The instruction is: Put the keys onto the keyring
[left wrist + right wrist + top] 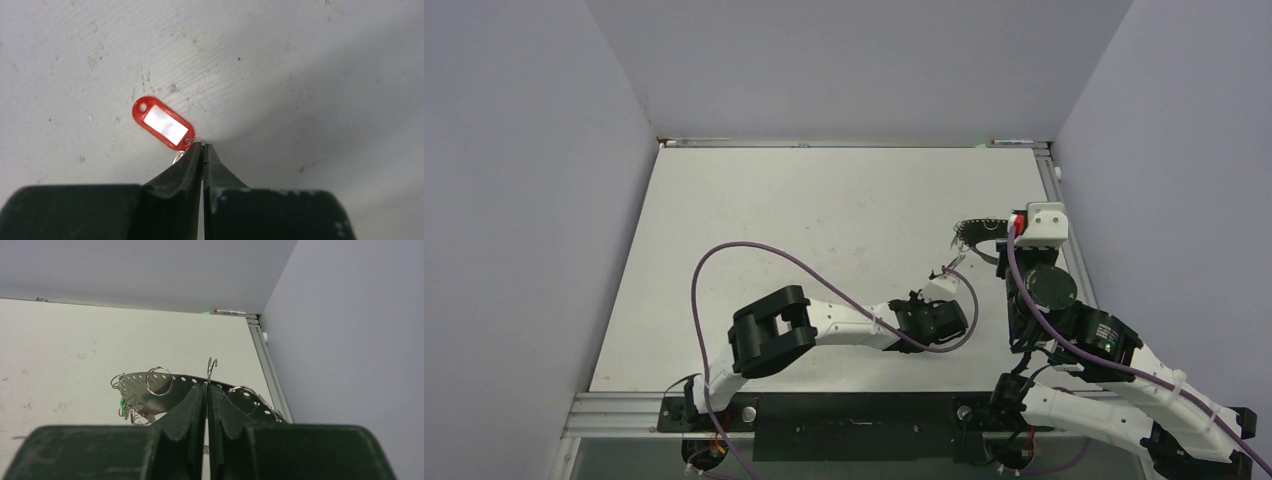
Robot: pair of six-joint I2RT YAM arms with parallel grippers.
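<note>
In the left wrist view my left gripper [204,146] is shut on the small wire ring of the key with the red tag [162,123]. The tag hangs over the white table, and a bit of silvery key [177,157] shows beside the left finger. In the top view this gripper [945,280] is at mid-table, left of the keyring [975,233]. My right gripper [206,386] is shut on a wire hook of the keyring [141,401], a curved perforated metal band with several split rings. A green tag [122,405] hangs at its left end. The right gripper also shows in the top view [1012,235].
A metal rail [267,365] runs along the table's right edge, close to the keyring. Grey walls enclose the table on three sides. A pen-like item [230,312] lies in the far right corner. The left arm's purple cable [754,250] loops above the table.
</note>
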